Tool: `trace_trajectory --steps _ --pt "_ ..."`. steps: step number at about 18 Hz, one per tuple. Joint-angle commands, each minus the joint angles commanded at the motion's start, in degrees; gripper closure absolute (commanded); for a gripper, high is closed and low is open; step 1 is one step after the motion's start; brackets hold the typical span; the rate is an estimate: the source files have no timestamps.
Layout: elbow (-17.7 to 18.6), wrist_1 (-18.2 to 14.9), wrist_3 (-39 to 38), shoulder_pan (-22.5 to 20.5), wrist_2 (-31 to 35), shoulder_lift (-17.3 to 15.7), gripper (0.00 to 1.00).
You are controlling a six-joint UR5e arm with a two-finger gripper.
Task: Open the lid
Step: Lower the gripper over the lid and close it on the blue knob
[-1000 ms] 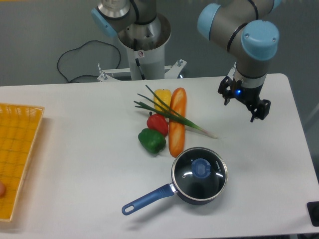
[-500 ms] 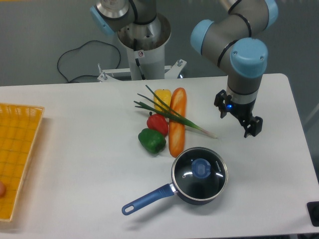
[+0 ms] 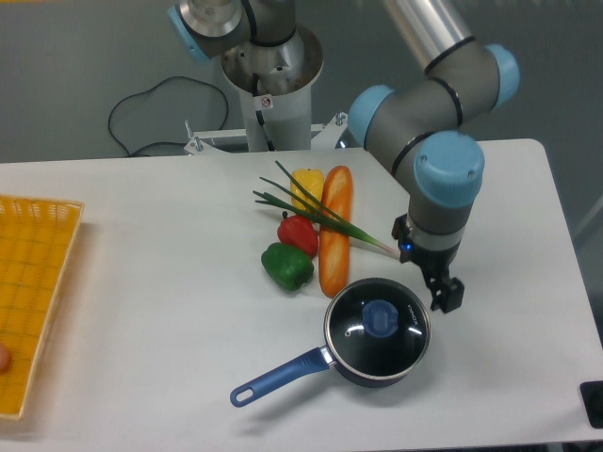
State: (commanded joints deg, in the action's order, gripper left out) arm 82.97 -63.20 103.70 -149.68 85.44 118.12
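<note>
Saucepan in dark blue sits nearest the camera on the white table, its long blue handle running out toward the lower left; the lid, dark see-through glass with a shiny metal rim, rests closed on the pan, its round blue knob at the centre; just beyond the lid's upper right rim hangs the gripper, pointing down at the table beside the pan and apart from the knob; it holds nothing, and its fingers are parted wide, both dark fingertips showing; above it rises the wrist with its light-blue cap, and the grey arm climbs away to the top edge; left of the pan, a green bell pepper lies just beside a long baguette, with a red pepper touching both and a yellow pepper farther back; a green onion lies slantwise across the bread and peppers; at the far left edge a yellow basket stands well apart from the rest; behind the table stands the arm's metal base, with a black cable looping on the floor.
</note>
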Motion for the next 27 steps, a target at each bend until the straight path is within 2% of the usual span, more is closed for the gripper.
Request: trace_trajectory --steps 3,8,11,15,27 --pt "0.0 0.3 2.4 -0.1 0.0 -0.2 0.0" --pt "-0.7 -0.1 2.2 0.5 0.8 -0.2 0.0" --pt "-2.9 -0.7 1.5 2.5 4.8 0.9 0.0" --pt "-7.6 -6.4 -0.3 3.6 6.2 3.0 0.0" --pt "-8.1 -6.6 -2.4 4.8 5.3 5.0 0.0"
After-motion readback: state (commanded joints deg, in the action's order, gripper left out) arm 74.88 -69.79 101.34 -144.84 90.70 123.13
